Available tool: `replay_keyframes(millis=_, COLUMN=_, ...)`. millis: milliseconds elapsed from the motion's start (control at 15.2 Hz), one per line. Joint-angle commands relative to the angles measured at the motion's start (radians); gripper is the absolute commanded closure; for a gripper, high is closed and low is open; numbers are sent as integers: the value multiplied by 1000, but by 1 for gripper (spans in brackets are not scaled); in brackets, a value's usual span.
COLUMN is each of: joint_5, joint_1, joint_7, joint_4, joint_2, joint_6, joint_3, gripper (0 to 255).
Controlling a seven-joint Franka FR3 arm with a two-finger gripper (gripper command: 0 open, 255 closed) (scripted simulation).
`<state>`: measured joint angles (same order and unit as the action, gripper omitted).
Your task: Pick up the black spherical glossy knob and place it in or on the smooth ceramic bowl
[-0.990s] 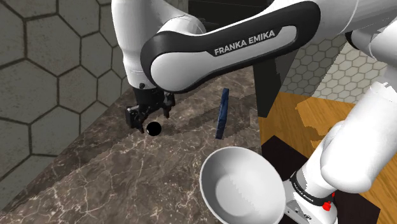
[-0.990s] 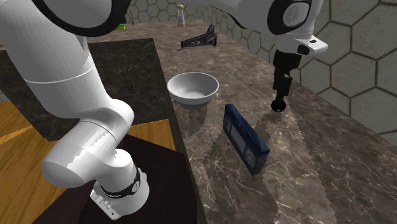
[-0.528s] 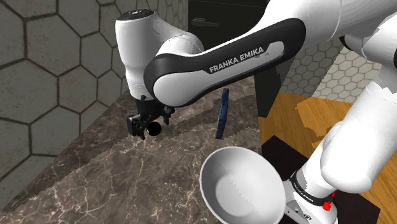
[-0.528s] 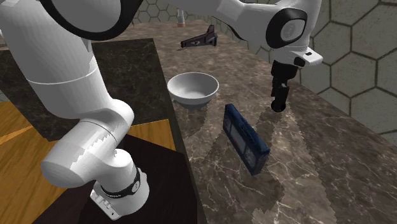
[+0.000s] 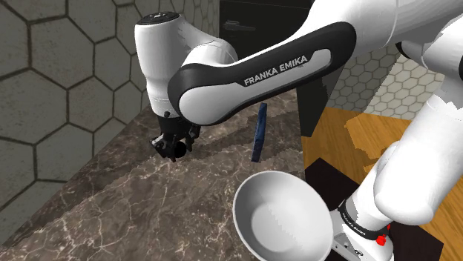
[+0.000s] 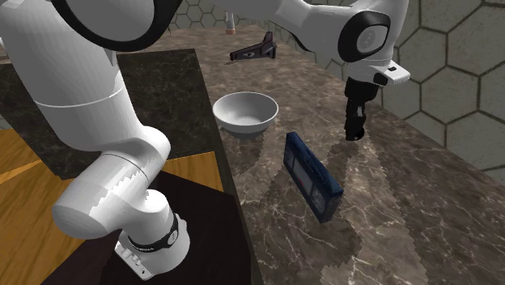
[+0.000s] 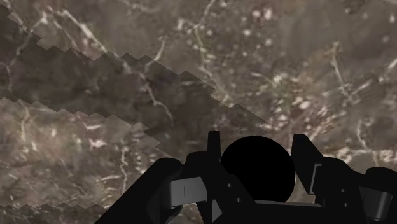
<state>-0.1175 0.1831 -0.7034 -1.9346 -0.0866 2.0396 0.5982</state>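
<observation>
Shoulder view: one black gripper [image 5: 174, 144] is closed around one black, round, glossy knob [image 5: 178, 150], low over a dark brown counter [image 5: 111, 211] veined like marble. Whether the knob clears the counter cannot be told. One smooth white bowl [image 5: 256, 222], round and deep, sits at four o'clock from the gripper, well apart. One flat blue box [image 5: 259, 132] stands on edge at three o'clock from the gripper. The wall [image 5: 44, 89] carries grey hexagonal tiles.

Second exterior view: the gripper [image 6: 354, 129] points down at the counter, and the knob cannot be told from the black fingers. The bowl [image 6: 229, 121] lies at nine o'clock from the gripper, and the box [image 6: 311, 174] leans at seven o'clock, near the bowl.

Wrist view: two fingers [image 7: 214, 147] press the knob [image 7: 257, 172] from either side, with the veined counter beyond them.
</observation>
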Motion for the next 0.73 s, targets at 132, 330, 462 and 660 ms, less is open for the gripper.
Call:
replay_keyframes(millis=132, joint_5=0, joint_1=0, joint_7=0, joint_4=0, joint_2=0, joint_6=0, joint_3=0, gripper=255)
replay_keyframes(millis=330, joint_5=0, joint_1=0, joint_7=0, joint_4=0, joint_2=0, joint_6=0, joint_3=0, gripper=255)
replay_keyframes(millis=462, joint_5=0, joint_1=0, joint_7=0, joint_4=0, joint_2=0, joint_6=0, joint_3=0, gripper=255)
replay_keyframes(millis=660, joint_5=10, joint_1=-1, joint_7=8, joint_4=28, joint_2=12, joint_6=-38, joint_3=1, gripper=255)
